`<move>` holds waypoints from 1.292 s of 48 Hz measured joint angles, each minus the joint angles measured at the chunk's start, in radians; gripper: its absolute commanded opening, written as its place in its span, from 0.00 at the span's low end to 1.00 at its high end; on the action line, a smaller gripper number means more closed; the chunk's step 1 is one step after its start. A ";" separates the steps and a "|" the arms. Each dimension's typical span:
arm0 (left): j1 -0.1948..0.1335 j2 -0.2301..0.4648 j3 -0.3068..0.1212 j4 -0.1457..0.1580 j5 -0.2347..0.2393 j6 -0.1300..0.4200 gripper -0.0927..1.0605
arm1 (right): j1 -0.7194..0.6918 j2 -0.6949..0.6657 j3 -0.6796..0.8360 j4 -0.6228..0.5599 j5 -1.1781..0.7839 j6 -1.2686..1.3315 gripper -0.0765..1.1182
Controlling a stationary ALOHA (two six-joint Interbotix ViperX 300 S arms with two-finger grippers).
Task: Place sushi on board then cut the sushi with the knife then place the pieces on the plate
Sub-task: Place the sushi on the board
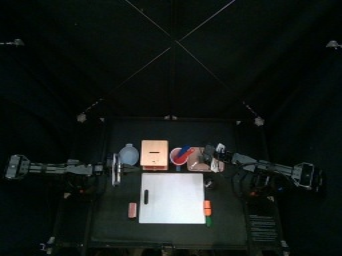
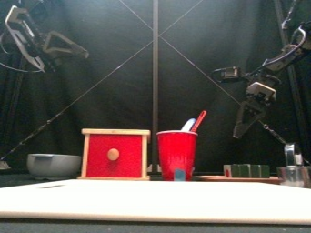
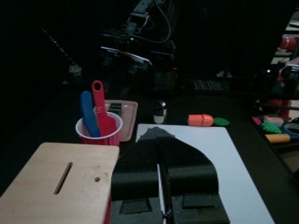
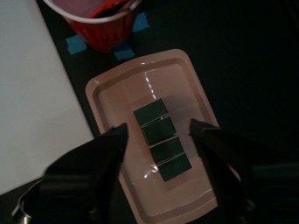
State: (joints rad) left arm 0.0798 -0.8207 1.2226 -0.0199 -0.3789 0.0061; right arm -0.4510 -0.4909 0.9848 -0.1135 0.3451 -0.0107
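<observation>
The dark green sushi roll (image 4: 163, 142) lies as a row of blocks on the pink tray (image 4: 117, 101), low at the right in the front view (image 2: 249, 170). My right gripper (image 4: 159, 131) hangs open above the roll, one jaw on each side, not touching it (image 2: 249, 116). The red cup (image 2: 177, 155) holds a blue and a red knife (image 2: 195, 120) beside the tray. The white board (image 1: 174, 196) lies bare mid-table. My left gripper (image 3: 163, 147) is shut on nothing, raised at the table's left (image 1: 118, 170) over the wooden box's edge.
A wooden box with a red drawer front (image 2: 115, 155) stands left of the cup, with the blue-grey bowl (image 2: 54, 165) further left. A metal cutter (image 2: 292, 173) sits at the far right. Small toy foods lie beside the board (image 1: 132, 208) (image 1: 207, 207).
</observation>
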 measured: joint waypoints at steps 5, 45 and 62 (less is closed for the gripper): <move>0.005 0.000 0.000 0.000 0.000 0.000 0.06 | -0.008 0.018 0.000 -0.002 0.018 -0.005 0.90; 0.020 0.000 0.015 0.000 0.000 -0.002 0.06 | -0.080 0.264 -0.032 -0.044 0.002 -0.077 0.88; 0.021 0.000 0.020 -0.002 0.000 -0.002 0.06 | -0.080 0.316 -0.017 -0.040 -0.049 -0.075 0.88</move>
State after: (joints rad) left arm 0.1012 -0.8207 1.2425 -0.0215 -0.3789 0.0046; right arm -0.5308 -0.1749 0.9679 -0.1534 0.2961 -0.0859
